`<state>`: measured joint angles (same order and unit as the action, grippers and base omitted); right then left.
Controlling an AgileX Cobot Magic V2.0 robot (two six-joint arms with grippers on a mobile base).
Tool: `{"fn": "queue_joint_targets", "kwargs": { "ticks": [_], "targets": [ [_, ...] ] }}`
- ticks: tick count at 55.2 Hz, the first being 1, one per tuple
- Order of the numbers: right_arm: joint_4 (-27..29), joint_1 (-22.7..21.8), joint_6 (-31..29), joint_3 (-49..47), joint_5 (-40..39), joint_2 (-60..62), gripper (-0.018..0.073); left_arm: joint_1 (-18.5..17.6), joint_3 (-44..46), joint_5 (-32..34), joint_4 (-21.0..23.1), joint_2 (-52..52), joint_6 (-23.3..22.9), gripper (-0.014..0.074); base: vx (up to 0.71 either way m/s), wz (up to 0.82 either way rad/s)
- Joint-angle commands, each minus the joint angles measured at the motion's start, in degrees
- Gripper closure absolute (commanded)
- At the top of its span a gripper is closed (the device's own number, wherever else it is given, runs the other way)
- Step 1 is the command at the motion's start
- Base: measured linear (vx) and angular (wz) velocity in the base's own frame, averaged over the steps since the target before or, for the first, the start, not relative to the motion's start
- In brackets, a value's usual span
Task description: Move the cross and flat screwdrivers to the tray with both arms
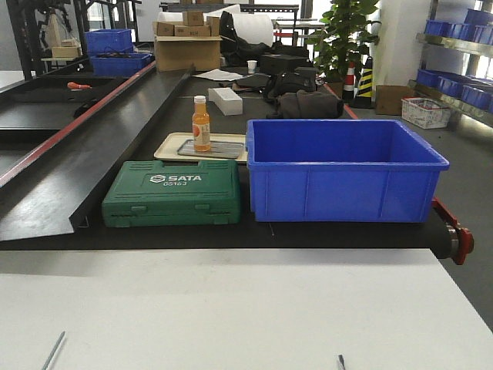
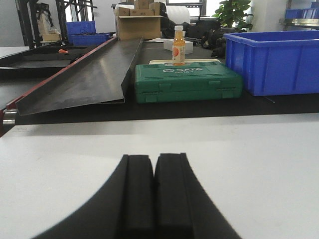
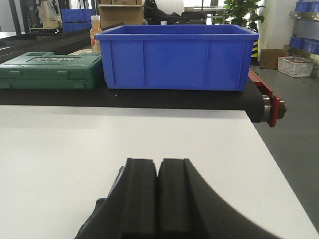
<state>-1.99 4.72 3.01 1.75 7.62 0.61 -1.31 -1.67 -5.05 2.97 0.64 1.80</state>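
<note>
Screwdrivers (image 1: 54, 351) had not reached your tray (image 1: 227, 148), only shafts and part of a black handle showing on the table (image 1: 231, 308), and your left pincer (image 2: 153, 191) and right pincer (image 3: 158, 196) sat pressed together.

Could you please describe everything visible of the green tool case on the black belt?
The green tool case is a flat rectangular box of moulded plastic, with white SATA lettering on its lid and two latches along the front. It is shut and lies flat on the black belt, just left of the blue crate; whether they touch cannot be told. The beige tray with the orange bottle sits behind it.
</note>
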Motion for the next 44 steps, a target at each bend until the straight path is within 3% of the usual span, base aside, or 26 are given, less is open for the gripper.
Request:
{"fn": "queue_joint_targets", "kwargs": {
  "ticks": [1,21,32,44],
  "targets": [
    [-0.46,-0.30,-0.12,0.39,-4.95,0.31,0.0567,0.13,1.67,6.85,0.32,0.04,-0.53,0.0602,0.00,0.00],
    [-0.46,-0.30,-0.16,0.39,-7.26,0.31,0.0567,0.13,1.77,12.67,0.32,0.04,-0.59,0.0602,0.00,0.00],
    [0.39,-0.30,0.44,-1.30,-21.79,0.11,0.0567,0.13,6.01,16.27,0.32,0.04,-0.65,0.0600,0.00,0.00],
    [1.04,-0.30,-0.57,-18.51,-7.62,-9.96,0.0565,0.13,19.97,15.46,0.32,-5.67,-1.19,0.0589,0.00,0.00]
  ]
}}
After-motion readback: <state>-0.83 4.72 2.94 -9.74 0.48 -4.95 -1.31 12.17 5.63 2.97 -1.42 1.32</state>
